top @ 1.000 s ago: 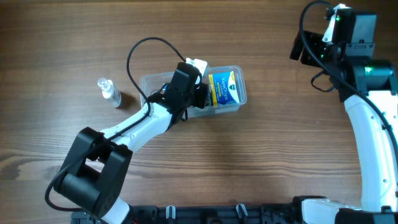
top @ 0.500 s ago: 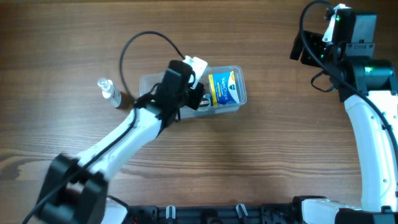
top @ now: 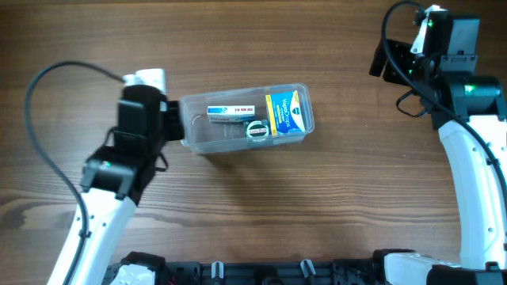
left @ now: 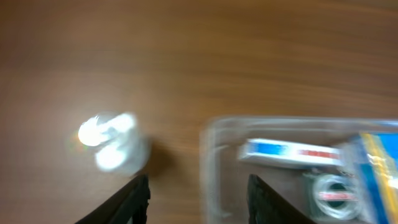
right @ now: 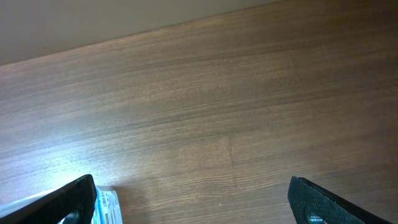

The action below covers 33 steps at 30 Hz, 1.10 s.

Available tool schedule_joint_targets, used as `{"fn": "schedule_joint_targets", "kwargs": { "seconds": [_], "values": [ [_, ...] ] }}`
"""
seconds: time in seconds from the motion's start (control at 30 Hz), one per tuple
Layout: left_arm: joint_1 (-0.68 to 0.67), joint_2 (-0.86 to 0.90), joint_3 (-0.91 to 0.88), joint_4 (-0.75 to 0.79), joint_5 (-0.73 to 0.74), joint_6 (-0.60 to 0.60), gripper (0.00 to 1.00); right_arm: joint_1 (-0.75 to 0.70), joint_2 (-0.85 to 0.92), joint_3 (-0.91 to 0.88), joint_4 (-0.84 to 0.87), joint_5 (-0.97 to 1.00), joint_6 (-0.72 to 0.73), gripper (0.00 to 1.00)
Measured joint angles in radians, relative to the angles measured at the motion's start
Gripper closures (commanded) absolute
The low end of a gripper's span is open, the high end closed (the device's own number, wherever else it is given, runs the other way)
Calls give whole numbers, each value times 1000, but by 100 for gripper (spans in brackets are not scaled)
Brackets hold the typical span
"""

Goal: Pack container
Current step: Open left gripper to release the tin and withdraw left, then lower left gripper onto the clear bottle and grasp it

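Note:
The clear container (top: 198,141) lies at mid-table and holds a blue-and-yellow carton (top: 289,113), a slim white-and-blue box (top: 230,111) and a round tin (top: 255,131). My left gripper (top: 170,120) is open and empty at the container's left end. In the blurred left wrist view the left gripper (left: 199,202) straddles the container's left rim (left: 208,168), with the box (left: 289,151) inside. A small clear bottle (left: 109,140) stands just left of the fingers; overhead the arm hides it. My right gripper (top: 386,63) is open and empty at the far right, and also shows in its wrist view (right: 202,205).
Bare wood-grain table (top: 333,198) surrounds the container. In the right wrist view a pale blue-and-white corner (right: 106,205) shows beside the left finger. The left arm's black cable (top: 47,79) loops over the table's left side.
My left gripper has pulled out of the container and swung left, uncovering the box and tin inside and covering the bottle overhead. The right arm has not moved.

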Motion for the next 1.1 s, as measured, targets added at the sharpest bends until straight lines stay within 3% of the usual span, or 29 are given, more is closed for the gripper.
{"fn": "schedule_joint_targets", "kwargs": {
  "seconds": [0.27, 0.53, 0.7, 0.8, 0.83, 0.93, 1.03, 1.1],
  "values": [
    [201, 145, 0, 31, -3, -34, 24, 0, 0, 0, 0, 0, 0, 0],
    [248, 308, 0, 106, 6, 48, 16, 0, 0, 0, 0, 0, 0, 0],
    [249, 397, 0, 134, 9, 121, 17, 0, 0, 0, 0, 0, 0, 0],
    [249, 462, 0, 146, 10, 143, 23, 0, 0, 0, 0, 0, 0, 0],
    [249, 478, 0, 148, 10, 145, 29, 0, 0, 0, 0, 0, 0, 0],
    [249, 501, 0, 158, 11, 152, 60, 0, 0, 0, 0, 0, 0, 0],
    [249, 504, 0, 158, 16, 163, 75, 0, 0, 0, 0, 0, 0, 0],
    [249, 505, 0, 166, 21, 166, 78, 0, 0, 0, 0, 0, 0, 0]
  ]
}}
